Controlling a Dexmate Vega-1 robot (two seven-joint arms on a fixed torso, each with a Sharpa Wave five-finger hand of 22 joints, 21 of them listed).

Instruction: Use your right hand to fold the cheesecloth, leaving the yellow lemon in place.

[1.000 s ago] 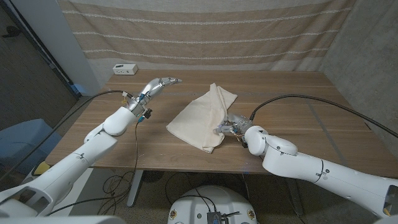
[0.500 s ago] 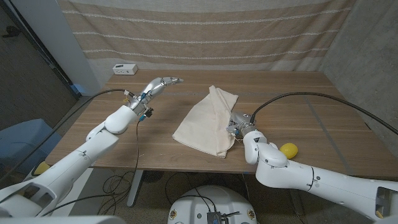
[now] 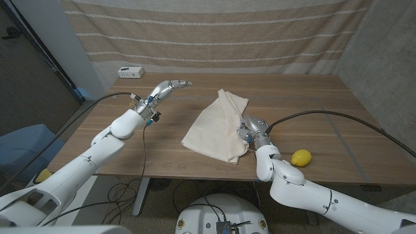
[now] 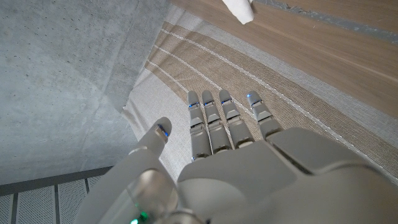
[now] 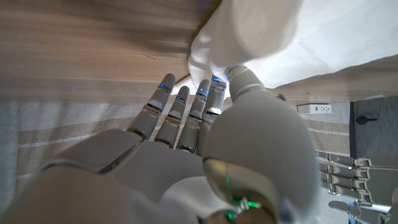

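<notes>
The cream cheesecloth [image 3: 213, 127] lies partly folded at the middle of the wooden table [image 3: 325, 104]. My right hand [image 3: 250, 130] is at its right edge. In the right wrist view the cheesecloth [image 5: 280, 31] bunches over the fingertips [image 5: 208, 93], and the right hand [image 5: 186, 149] pinches its edge between thumb and fingers. The yellow lemon [image 3: 301, 157] sits on the table near the front edge, to the right of that arm and apart from the cloth. My left hand [image 3: 170, 86] hovers over the far left of the table, fingers stretched out and holding nothing; this left hand [image 4: 249, 162] is also in the left wrist view.
A small white box [image 3: 130, 71] stands at the table's far left corner. A striped curtain [image 3: 214, 32] hangs behind the table. Bare wood stretches along the right side [image 3: 338, 123] and between the left arm and the cloth.
The cloth's near left part was drawn rightward and the cloth now lies narrower. My right arm has swung in toward the front middle, uncovering the lemon. The left arm has not moved.
</notes>
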